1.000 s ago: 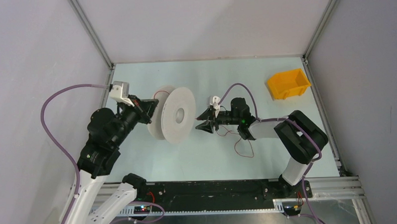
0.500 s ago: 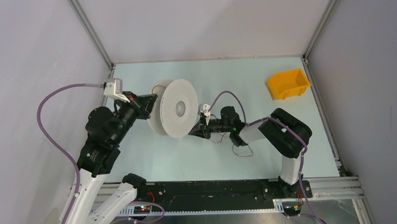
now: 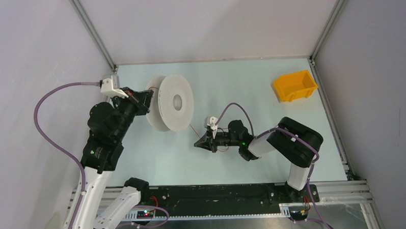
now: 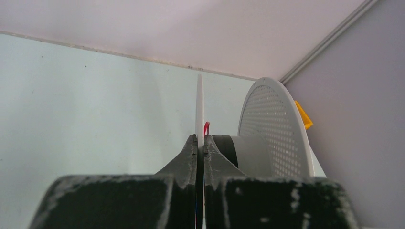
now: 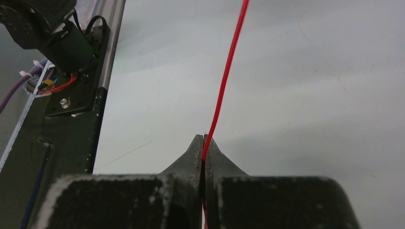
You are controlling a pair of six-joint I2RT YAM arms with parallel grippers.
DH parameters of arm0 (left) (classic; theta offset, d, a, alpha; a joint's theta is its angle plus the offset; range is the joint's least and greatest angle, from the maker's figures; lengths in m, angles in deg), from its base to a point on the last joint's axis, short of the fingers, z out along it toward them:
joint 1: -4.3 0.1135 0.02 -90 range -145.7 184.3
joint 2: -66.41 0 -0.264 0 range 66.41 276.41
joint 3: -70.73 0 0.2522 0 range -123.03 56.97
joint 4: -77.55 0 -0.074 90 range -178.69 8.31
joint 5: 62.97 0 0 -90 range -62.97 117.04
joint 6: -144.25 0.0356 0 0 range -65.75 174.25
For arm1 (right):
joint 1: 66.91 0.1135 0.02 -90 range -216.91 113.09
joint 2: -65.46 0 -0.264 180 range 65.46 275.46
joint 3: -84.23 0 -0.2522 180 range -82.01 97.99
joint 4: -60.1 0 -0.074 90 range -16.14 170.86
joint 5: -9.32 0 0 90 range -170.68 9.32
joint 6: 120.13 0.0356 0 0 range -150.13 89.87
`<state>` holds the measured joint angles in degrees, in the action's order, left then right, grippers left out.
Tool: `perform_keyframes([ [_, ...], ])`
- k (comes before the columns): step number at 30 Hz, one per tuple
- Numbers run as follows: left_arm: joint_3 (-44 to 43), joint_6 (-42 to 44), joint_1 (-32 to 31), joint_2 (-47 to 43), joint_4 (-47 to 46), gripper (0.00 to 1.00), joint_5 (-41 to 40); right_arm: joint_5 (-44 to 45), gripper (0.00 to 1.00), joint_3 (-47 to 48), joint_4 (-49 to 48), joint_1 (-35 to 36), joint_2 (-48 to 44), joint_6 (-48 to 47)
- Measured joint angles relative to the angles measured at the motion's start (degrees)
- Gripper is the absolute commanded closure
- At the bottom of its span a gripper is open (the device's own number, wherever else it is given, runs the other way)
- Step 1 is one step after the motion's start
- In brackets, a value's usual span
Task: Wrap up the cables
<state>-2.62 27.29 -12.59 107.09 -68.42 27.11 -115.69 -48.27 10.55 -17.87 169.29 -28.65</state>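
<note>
A pale grey spool (image 3: 172, 108) hangs on edge at the back left. My left gripper (image 3: 142, 100) is shut on its thin left flange (image 4: 199, 107), which runs straight between the jaws. The perforated right flange (image 4: 274, 129) and the grey hub (image 4: 248, 152) lie to the right, with a short red bit of cable (image 4: 206, 128) by the hub. The cable, a thin red wire (image 3: 193, 130), runs from the spool down to my right gripper (image 3: 198, 144). In the right wrist view the wire (image 5: 224, 81) enters the closed tips of my right gripper (image 5: 204, 139).
An orange bin (image 3: 294, 86) stands at the back right. Metal frame posts and pale walls close in the table. A lilac arm cable (image 3: 236, 109) arches over the right wrist. The dark base rail with small wiring (image 5: 67, 71) shows left of the right gripper.
The right gripper has shut on the wire and moved left and nearer, away from the spool. The left arm has carried the spool back and to the left.
</note>
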Motion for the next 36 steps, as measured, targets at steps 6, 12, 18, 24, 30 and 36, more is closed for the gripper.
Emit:
perform_keyframes([
  [6, 1.4, 0.2, 0.6, 0.5, -3.1, 1.00, -2.1, 4.5, 1.00, -0.3, 1.9, 3.8, -4.8, -1.0],
  [12, 5.7, 3.1, 0.7, 1.0, -5.2, 1.00, -5.2, 10.9, 1.00, 0.6, 12.9, 10.0, -14.8, -4.4],
  [18, 8.8, 8.2, 0.2, 2.5, -5.1, 1.00, -5.6, 18.3, 0.98, 12.1, 35.6, 15.3, -21.0, -9.8],
  [24, 10.4, 13.5, -4.6, 2.5, -3.8, 1.00, -8.0, 30.9, 0.95, 18.9, 47.8, 18.8, -22.6, -17.4],
  [30, 10.4, 16.6, -6.7, 3.5, -0.6, 1.00, -10.1, 47.8, 0.92, 19.5, 49.0, 22.3, -21.8, -31.0],
  [36, 10.7, 18.6, -8.3, 5.1, 0.4, 1.00, -10.5, 58.0, 0.88, 19.9, 43.2, 23.5, -20.3, -43.2],
])
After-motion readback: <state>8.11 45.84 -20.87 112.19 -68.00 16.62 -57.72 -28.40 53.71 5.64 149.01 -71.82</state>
